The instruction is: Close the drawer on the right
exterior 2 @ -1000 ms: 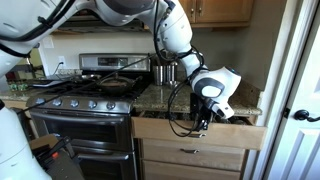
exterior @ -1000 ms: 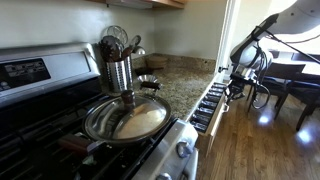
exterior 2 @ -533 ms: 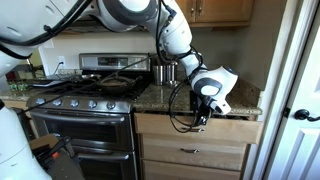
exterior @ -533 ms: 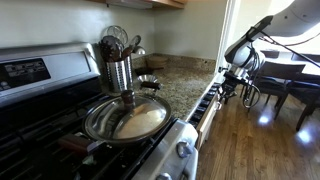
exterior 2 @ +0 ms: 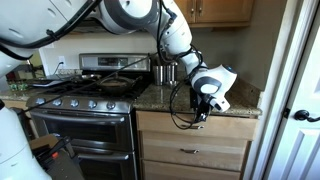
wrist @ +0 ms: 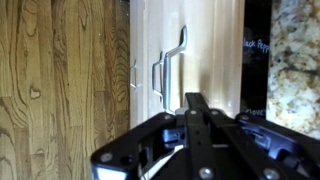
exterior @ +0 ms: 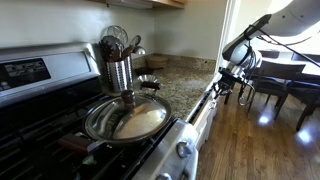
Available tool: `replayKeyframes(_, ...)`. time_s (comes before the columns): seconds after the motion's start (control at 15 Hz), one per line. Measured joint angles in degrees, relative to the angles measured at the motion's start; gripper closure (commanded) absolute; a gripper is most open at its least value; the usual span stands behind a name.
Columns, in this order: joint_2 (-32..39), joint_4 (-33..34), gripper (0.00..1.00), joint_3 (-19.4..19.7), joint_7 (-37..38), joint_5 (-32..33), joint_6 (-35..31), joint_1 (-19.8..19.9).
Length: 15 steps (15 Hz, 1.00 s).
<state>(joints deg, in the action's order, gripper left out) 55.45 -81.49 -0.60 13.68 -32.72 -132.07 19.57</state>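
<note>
The top drawer (exterior 2: 195, 129) to the right of the stove has a light wood front and sits almost flush with the cabinet. In the wrist view its front (wrist: 205, 50) carries a metal handle (wrist: 166, 68), and a thin dark gap (wrist: 256, 60) shows between it and the granite counter. My gripper (exterior 2: 203, 111) is shut, with its fingertips (wrist: 195, 104) pressed against the drawer front just past the handle. In an exterior view the gripper (exterior: 227, 82) is at the drawer's outer edge (exterior: 207, 102).
A stove (exterior 2: 80, 100) with a steel pan (exterior: 126, 119) stands beside the drawer. A utensil holder (exterior: 119, 70) and bowl (exterior: 147, 81) sit on the granite counter (exterior: 180, 88). A white door (exterior 2: 295, 90) is close by. Chairs and a table (exterior: 285, 85) stand on the wood floor.
The drawer has slid in from clearly open to almost flush. My gripper moved with it toward the cabinet, staying against the front.
</note>
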Motion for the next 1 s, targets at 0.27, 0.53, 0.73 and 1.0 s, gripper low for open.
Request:
replayKeyframes(0.27,-2.79,-2.90,0.49,1.04,-2.39,0.07,0.43,0.72)
replayKeyframes(0.53,-8.77,-9.45,0.23,2.43,-6.06,0.47,0.96,1.45)
replayKeyframes(0.73,-13.47,-15.01,0.02,3.80,-6.67,1.97,1.03,1.24)
replayKeyframes(1.0,-18.35,-21.63,0.02,5.46,-6.66,4.46,1.03,0.50)
